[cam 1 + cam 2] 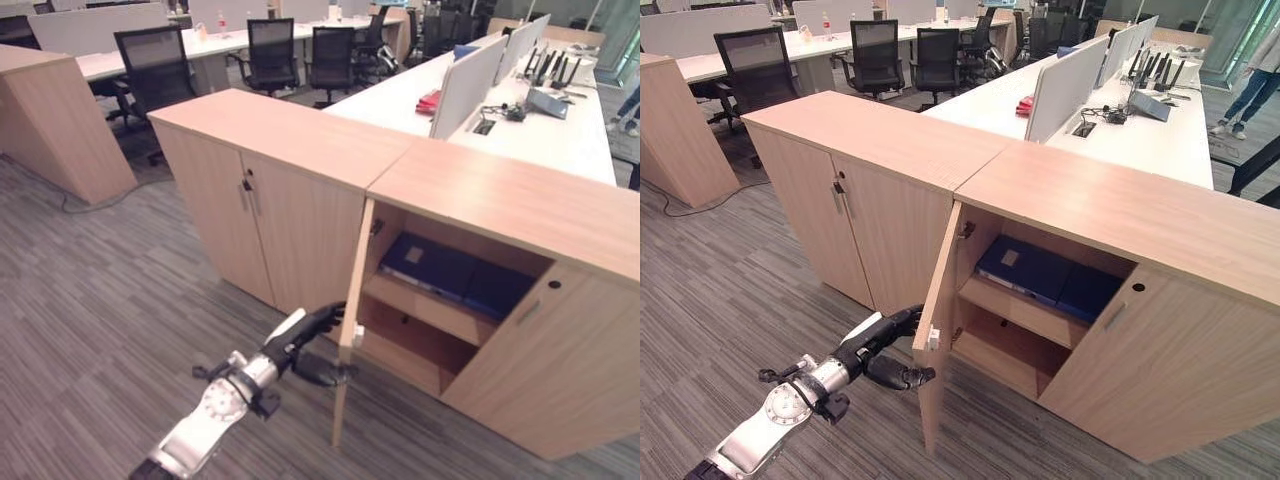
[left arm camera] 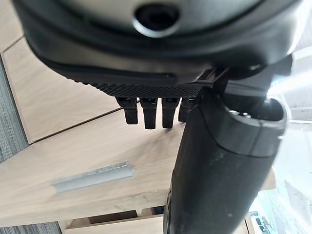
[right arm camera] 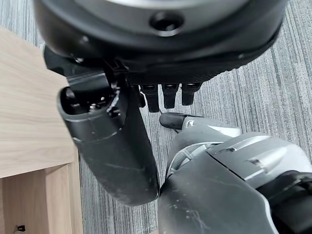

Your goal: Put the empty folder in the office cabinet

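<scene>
Blue folder point(image 1: 1025, 268) is shelved; my left hand point(image 1: 883, 347), fingers relaxed, is at the door point(image 1: 938, 330); next, push it closed.

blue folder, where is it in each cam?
Left eye view: blue folder lies flat on the upper shelf of the open cabinet, right of centre.
Right eye view: same shelf, centre.
Left wrist view: not in it.
Right wrist view: not in it.
Shared landmark: open cabinet door, left hand at its edge.
</scene>
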### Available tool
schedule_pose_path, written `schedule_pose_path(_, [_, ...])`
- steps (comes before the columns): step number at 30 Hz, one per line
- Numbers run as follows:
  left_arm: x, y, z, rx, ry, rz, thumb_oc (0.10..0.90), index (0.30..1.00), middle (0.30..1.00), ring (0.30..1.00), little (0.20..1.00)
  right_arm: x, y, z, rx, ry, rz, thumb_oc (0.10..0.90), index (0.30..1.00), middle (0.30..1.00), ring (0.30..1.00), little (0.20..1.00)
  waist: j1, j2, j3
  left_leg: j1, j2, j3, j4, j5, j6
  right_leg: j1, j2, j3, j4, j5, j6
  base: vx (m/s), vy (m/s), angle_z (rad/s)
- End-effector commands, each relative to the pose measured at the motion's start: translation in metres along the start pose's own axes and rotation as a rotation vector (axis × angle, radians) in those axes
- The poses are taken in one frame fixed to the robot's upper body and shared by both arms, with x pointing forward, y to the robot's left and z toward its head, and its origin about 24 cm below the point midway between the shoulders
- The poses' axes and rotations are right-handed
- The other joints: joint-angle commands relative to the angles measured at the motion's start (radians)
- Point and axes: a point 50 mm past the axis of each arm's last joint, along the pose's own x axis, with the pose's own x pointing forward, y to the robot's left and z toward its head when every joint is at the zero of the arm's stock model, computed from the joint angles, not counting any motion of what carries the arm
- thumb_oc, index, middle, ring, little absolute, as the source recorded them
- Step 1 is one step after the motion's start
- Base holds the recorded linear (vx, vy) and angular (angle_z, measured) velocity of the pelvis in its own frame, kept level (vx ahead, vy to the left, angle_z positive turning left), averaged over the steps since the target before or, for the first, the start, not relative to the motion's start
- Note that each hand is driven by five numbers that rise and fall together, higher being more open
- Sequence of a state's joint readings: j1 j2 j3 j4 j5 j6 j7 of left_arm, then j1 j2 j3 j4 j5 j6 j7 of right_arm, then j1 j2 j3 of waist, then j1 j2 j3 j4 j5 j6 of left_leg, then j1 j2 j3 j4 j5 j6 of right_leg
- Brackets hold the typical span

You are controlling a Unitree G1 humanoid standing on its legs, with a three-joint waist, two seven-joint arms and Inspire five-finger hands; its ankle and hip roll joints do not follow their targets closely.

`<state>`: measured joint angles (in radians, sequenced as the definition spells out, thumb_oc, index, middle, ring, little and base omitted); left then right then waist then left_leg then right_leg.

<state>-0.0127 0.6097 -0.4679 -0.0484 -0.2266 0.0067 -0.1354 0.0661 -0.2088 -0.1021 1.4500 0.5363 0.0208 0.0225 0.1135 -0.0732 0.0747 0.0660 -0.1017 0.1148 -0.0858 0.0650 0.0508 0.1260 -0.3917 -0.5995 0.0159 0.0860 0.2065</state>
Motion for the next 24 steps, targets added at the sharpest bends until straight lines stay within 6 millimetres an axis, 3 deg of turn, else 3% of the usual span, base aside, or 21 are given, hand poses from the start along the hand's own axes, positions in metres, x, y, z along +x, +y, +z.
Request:
schedule_pose_path(1, [0.034, -0.035, 0.131, 0.144, -0.612, -0.289, 0.8, 0.9, 0.9, 0.9, 0.9, 0.0, 0.011, 0.011, 0.003, 0.005, 0.024, 0.8, 0.9, 0.9, 0.9, 0.9, -0.087, 0.066, -0.002, 0.041, 0.062, 0.032, -0.001, -0.144, -0.026, -0.024, 0.042, 0.071, 0.041, -0.002, 0.016, -0.13, -0.101, -0.12])
schedule_pose_path(3, [0.035, -0.031, 0.133, 0.133, -0.622, -0.269, 0.8, 0.9, 0.9, 0.9, 0.9, 0.0, 0.013, 0.016, 0.01, -0.004, 0.027, 0.8, 0.9, 0.9, 0.9, 0.9, -0.106, 0.068, 0.008, 0.031, 0.083, 0.045, -0.001, -0.135, -0.029, -0.062, 0.089, 0.188, 0.033, -0.034, 0.007, -0.04, -0.112, -0.11])
schedule_pose_path(5, [0.033, -0.027, 0.13, 0.115, -0.614, -0.252, 0.8, 0.9, 0.9, 0.9, 0.9, 0.0, 0.011, 0.014, 0.005, 0.004, 0.021, 0.8, 0.9, 0.9, 0.9, 0.9, -0.107, 0.068, 0.005, 0.03, 0.097, 0.061, -0.001, -0.131, -0.036, -0.067, 0.123, 0.232, 0.006, -0.043, 0.0, 0.03, -0.181, -0.15])
schedule_pose_path(12, [0.04, -0.009, 0.099, 0.059, -0.477, -0.131, 0.8, 0.9, 0.9, 0.9, 0.9, -0.001, -0.01, 0.007, -0.02, 0.033, -0.037, 0.8, 0.9, 0.9, 0.9, 0.9, -0.157, 0.065, -0.021, 0.041, 0.179, 0.109, -0.001, -0.111, -0.089, -0.041, 0.222, 0.25, -0.103, -0.052, -0.026, 0.06, -0.204, -0.13])
schedule_pose_path(15, [0.044, 0.001, 0.083, 0.044, -0.403, -0.066, 0.8, 0.9, 0.9, 0.9, 0.9, -0.002, -0.014, 0.01, -0.041, 0.024, -0.049, 0.8, 0.9, 0.9, 0.9, 0.9, -0.18, 0.077, -0.036, 0.055, 0.22, 0.141, -0.001, -0.099, -0.113, -0.044, 0.261, 0.276, -0.103, -0.077, -0.043, 0.07, -0.176, -0.47])
schedule_pose_path(16, [0.047, 0.006, 0.071, 0.052, -0.342, -0.03, 0.8, 0.9, 0.9, 0.9, 0.9, -0.001, -0.009, 0.023, -0.079, -0.027, -0.032, 0.8, 0.9, 0.9, 0.9, 0.9, -0.191, 0.079, -0.045, 0.071, 0.246, 0.164, 0.003, -0.096, -0.128, -0.04, 0.288, 0.302, -0.103, -0.091, -0.056, 0.07, -0.185, -0.52])
schedule_pose_path(22, [0.057, 0.017, 0.073, 0.029, -0.318, 0.023, 0.8, 0.9, 0.9, 0.9, 0.9, -0.002, -0.018, 0.02, -0.044, -0.023, -0.032, 0.8, 0.9, 0.9, 0.9, 0.9, -0.223, 0.073, -0.049, 0.061, 0.3, 0.213, 0.102, -0.113, -0.143, -0.042, 0.335, 0.358, -0.103, -0.11, -0.093, 0.05, -0.183, -0.58])
schedule_pose_path(24, [0.06, 0.015, 0.07, -0.057, -0.307, 0.028, 0.8, 0.9, 0.9, 0.9, 0.9, -0.002, -0.024, 0.014, -0.04, -0.01, -0.044, 0.8, 0.9, 0.9, 0.9, 0.9, -0.232, 0.074, -0.049, 0.057, 0.316, 0.228, 0.137, -0.12, -0.146, -0.04, 0.351, 0.372, -0.103, -0.119, -0.104, 0.07, -0.187, -0.38])
